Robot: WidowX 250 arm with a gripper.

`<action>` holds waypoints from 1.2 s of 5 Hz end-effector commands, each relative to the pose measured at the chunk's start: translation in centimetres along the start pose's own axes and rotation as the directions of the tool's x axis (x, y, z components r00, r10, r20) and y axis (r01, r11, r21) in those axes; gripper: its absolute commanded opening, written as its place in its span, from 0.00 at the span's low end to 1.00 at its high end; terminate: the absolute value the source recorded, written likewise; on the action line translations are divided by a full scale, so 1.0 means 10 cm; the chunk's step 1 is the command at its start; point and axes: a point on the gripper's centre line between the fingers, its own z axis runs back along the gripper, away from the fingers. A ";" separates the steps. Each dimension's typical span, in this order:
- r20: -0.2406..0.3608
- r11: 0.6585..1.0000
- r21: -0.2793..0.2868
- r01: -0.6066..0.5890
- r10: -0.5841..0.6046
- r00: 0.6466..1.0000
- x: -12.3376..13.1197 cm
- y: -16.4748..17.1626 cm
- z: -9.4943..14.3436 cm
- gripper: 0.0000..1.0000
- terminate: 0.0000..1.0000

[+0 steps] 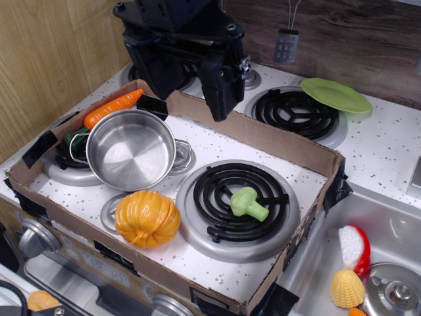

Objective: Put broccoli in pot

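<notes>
The light-green broccoli point(247, 203) lies on its side on the front right black coil burner point(238, 202). The shiny steel pot point(131, 149) stands open and empty at the left of the stove, its wire handles at left and right. My black gripper point(194, 79) hangs high above the back of the stove, behind the pot and well away from the broccoli. Its two fingers point(220, 89) point down with a gap between them and hold nothing.
An orange pumpkin point(147, 218) sits in front of the pot. A carrot point(112, 108) lies behind the pot. A cardboard wall point(263, 135) rings the stove. A green plate point(336, 95) rests on the back right burner. A sink point(368, 270) at right holds toys and a lid.
</notes>
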 end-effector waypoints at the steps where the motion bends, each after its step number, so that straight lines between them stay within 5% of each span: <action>1: 0.000 1.000 0.000 0.000 0.000 1.000 0.00 0.00 0.00 1.00 0.00; 4: 0.020 0.999 -0.036 0.036 -0.035 0.999 0.25 0.00 -0.58 1.00 0.00; 6: -0.026 0.998 0.067 0.003 -0.001 1.000 0.14 -0.05 -0.75 1.00 0.00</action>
